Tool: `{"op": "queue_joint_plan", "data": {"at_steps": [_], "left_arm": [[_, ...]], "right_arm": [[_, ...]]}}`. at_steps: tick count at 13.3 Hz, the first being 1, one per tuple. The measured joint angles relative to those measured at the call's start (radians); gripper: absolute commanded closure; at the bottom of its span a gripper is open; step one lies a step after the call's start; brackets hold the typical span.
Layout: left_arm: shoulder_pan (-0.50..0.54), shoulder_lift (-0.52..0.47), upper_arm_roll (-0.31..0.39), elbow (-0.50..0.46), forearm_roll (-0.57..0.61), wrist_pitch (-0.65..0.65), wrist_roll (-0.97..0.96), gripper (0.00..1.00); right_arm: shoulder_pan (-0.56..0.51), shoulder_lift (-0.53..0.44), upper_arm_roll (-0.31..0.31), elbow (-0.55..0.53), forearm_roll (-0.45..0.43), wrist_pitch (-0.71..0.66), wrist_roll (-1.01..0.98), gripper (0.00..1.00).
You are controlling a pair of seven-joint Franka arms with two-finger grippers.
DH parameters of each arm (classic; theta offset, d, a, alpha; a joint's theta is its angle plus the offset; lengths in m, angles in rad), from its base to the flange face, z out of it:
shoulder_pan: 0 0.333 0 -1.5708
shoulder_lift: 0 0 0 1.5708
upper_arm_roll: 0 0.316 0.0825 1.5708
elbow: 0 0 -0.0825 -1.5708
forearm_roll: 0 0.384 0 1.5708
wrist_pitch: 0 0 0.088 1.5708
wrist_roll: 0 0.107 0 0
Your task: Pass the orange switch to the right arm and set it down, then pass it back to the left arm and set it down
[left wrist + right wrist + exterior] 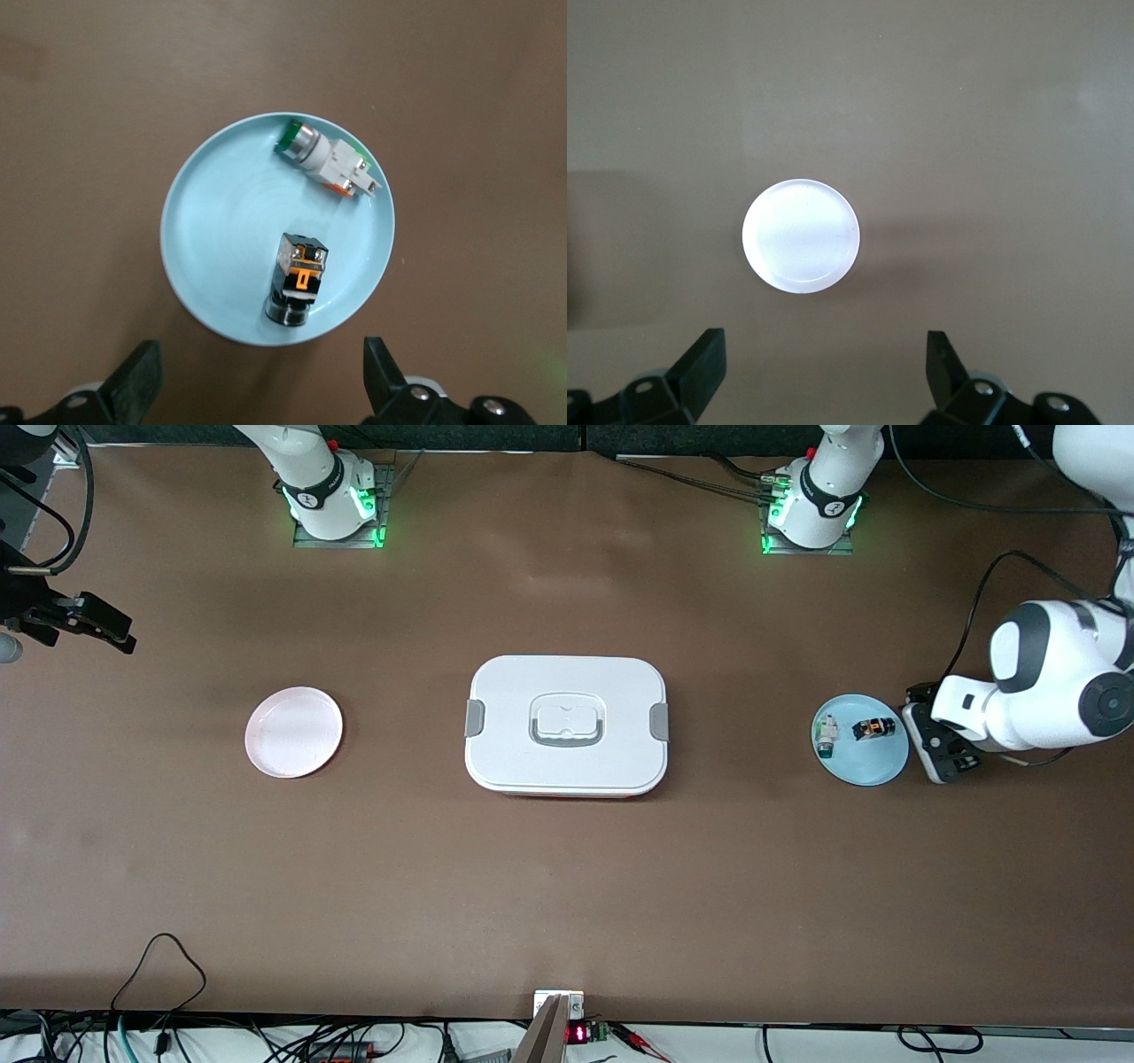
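Observation:
The orange switch (pixel 873 729) (pixel 299 279) lies on its side on a blue plate (pixel 873 766) (pixel 221 230), black-bodied with an orange band. A white-and-green switch (pixel 827 735) (pixel 326 159) lies beside it on the same plate. My left gripper (pixel 932 740) (pixel 261 376) hangs open and empty over the table just off the plate's rim, at the left arm's end. The white lidded box (pixel 567 726) sits mid-table. My right gripper (pixel 84 624) (pixel 824 363) is open and empty, high over the right arm's end of the table, beside the pink plate (pixel 293 732) (pixel 800 235).
The pink plate holds nothing. Cables (pixel 159 957) trail along the table edge nearest the front camera. The two arm bases (pixel 332 500) (pixel 811 505) stand at the table edge farthest from that camera.

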State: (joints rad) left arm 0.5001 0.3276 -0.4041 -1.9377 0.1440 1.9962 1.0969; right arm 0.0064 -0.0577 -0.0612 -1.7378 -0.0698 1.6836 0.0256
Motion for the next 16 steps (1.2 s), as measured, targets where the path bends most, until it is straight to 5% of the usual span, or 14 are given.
{"op": "queue_joint_plan", "data": {"at_steps": [3,11,16], "left_arm": [[-0.003,-0.047,-0.019,0.072,0.000,-0.117,-0.140,0.00],[-0.006,-0.066,-0.157,0.474,0.000,-0.560,-0.779,0.00],[-0.001,-0.138,-0.164,0.537,-0.084,-0.664,-1.042,0.00]], "right_arm": [[0.000,0.000,0.000,0.007,0.000,-0.023,-0.002,0.00],[0.000,0.000,0.000,0.016,0.000,-0.068,-0.042,0.00],[-0.001,-0.001,-0.002,0.030,0.000,-0.083,-0.043,0.00]]}}
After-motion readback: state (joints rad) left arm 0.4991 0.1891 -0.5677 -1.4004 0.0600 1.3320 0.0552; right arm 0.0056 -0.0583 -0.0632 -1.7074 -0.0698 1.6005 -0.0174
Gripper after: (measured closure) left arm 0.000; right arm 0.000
